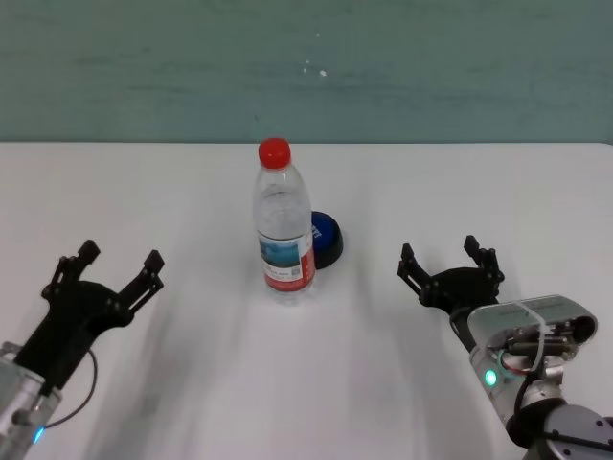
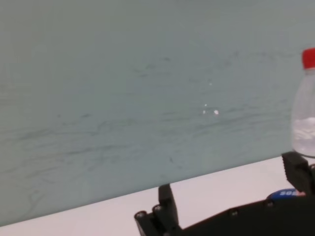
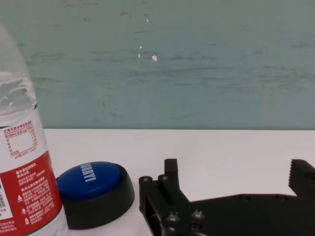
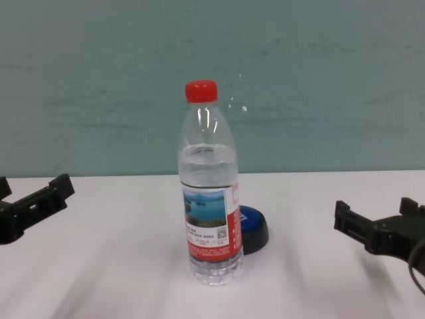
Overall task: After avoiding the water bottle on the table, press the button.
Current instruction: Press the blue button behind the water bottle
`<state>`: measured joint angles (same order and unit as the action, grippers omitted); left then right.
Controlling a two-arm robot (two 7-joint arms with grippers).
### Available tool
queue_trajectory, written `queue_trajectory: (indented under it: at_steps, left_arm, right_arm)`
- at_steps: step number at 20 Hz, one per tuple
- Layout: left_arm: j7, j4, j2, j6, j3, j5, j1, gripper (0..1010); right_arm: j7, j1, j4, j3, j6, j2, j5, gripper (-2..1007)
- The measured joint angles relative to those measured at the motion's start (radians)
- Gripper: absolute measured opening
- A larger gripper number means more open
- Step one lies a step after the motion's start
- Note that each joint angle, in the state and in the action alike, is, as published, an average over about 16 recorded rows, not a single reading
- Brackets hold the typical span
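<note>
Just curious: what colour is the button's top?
Blue, on a black base; the button shows best in the right wrist view.

White table [image 1: 144,192], 1 upright water bottle [image 1: 283,230] at centre, blue button [image 1: 326,238] just behind it

A teal-green wall [image 1: 306,67] stands behind, scuffed with faint darker streaks. A few small white specks [image 1: 323,72] mark it, a little right of centre in the head view.

Bright even light, soft faint shadows
</note>
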<state>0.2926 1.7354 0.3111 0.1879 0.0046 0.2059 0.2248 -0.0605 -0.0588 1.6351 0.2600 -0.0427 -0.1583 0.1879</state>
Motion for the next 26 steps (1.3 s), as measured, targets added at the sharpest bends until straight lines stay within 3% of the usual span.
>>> queue_trajectory:
  at_steps: [12, 26]
  left_arm:
    - [0.009, 0.047, 0.014, 0.019, 0.037, 0.006, 0.045, 1010]
    - [-0.001, 0.042, 0.007, 0.03, 0.087, -0.03, 0.039, 1010]
  right_arm:
    - [0.0, 0.0, 0.0, 0.0, 0.0, 0.0, 0.0, 1004]
    - [0.0, 0.0, 0.0, 0.0, 0.0, 0.0, 0.0, 1004]
